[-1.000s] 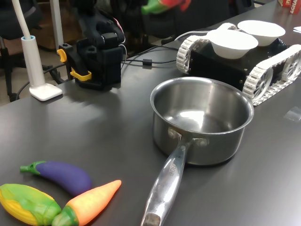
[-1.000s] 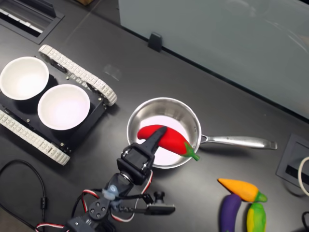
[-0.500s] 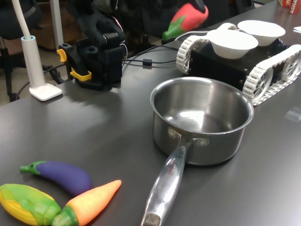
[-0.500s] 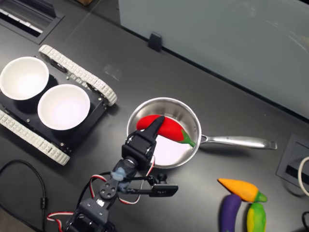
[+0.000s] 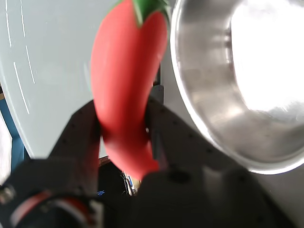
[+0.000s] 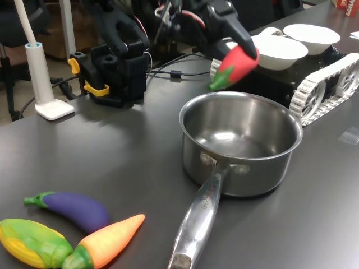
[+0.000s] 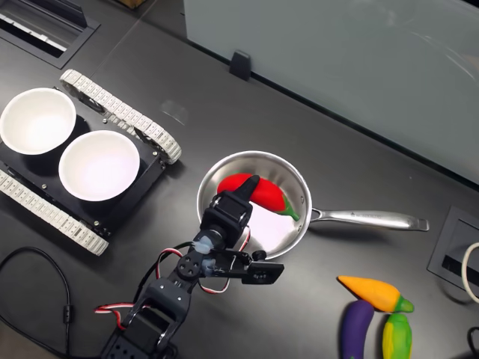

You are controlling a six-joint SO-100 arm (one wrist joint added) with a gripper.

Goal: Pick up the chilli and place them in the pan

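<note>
The red chilli (image 5: 127, 90) with its green stem cap is held between my black fingers, which are shut on its tail end. In the first exterior view the chilli (image 6: 235, 65) hangs just above the far rim of the steel pan (image 6: 241, 147), stem end down, with my gripper (image 6: 242, 49) behind it. Seen from above in the second exterior view, the chilli (image 7: 258, 193) lies over the pan's (image 7: 293, 231) inside and my gripper (image 7: 247, 190) reaches over its rim. The pan's rim and shiny floor (image 5: 247, 85) fill one side of the wrist view.
The pan's long handle (image 6: 199, 218) points toward the table's front. A purple eggplant (image 6: 76, 208), an orange carrot (image 6: 106, 244) and a yellow-green corn (image 6: 33, 242) lie at front left. Two white bowls (image 6: 277, 50) sit on a tracked vehicle (image 6: 314, 84) behind the pan. A white lamp base (image 6: 53, 107) stands far left.
My arm has come down and forward with the chilli, from high above the table to just over the pan's far rim. The pan and other vegetables have stayed put.
</note>
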